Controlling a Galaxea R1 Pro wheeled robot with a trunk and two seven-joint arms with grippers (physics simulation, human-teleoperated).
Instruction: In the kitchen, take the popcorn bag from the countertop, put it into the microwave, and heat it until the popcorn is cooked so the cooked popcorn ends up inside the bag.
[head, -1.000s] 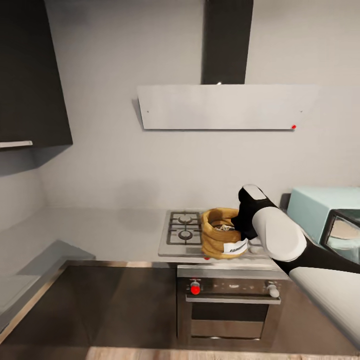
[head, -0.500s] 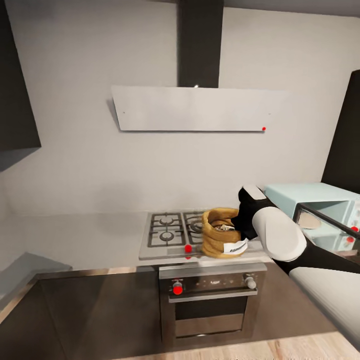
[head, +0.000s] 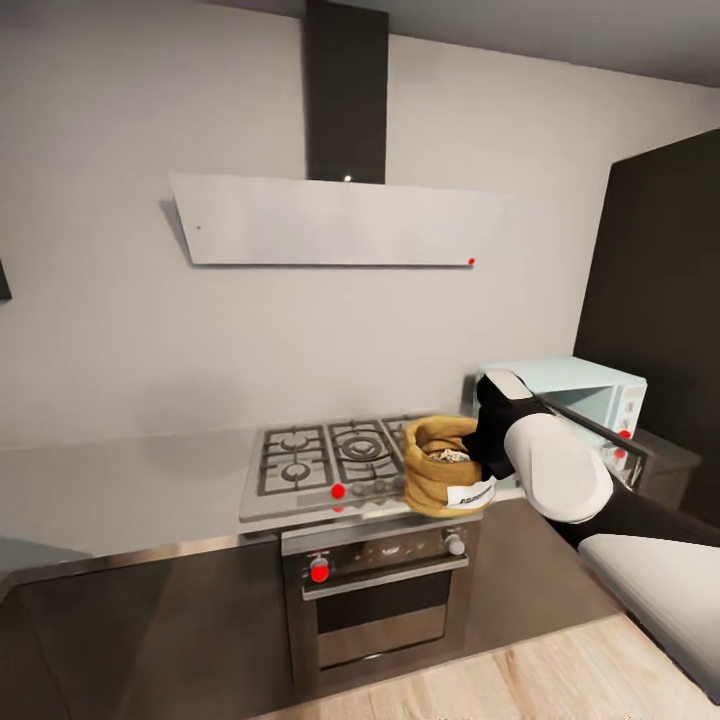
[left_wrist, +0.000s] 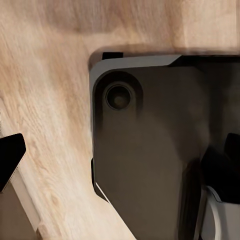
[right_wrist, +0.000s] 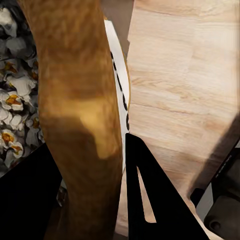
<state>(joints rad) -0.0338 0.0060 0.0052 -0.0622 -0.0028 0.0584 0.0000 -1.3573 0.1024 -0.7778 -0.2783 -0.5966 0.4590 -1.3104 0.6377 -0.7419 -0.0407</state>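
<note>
One step of the task looks done, judging by how things lie: the popcorn bag (head: 445, 478) is off the countertop (head: 120, 490), held up in front of the gas hob (head: 335, 455) by the right gripper (right_wrist: 95, 200), whose black fingers (right_wrist: 150, 200) are clamped on either side of the bag's rolled rim. What remains, as I judge it, is carrying it to the microwave (head: 570, 400), setting it inside past the dark glass door that stands open, closing up and heating. The bag is coarse tan-brown paper, squat and slumped, with a white label on its front; inside lie pale whitish bits with yellow hearts, the popcorn (right_wrist: 12, 115) (whether cooked or not is hard to say). The microwave is a smooth mint-blue box, and the counter is brushed grey steel. In the left wrist view I see wood-grain floor and a dark rounded panel, probably the robot's base, and cannot tell how the left jaws stand.
</note>
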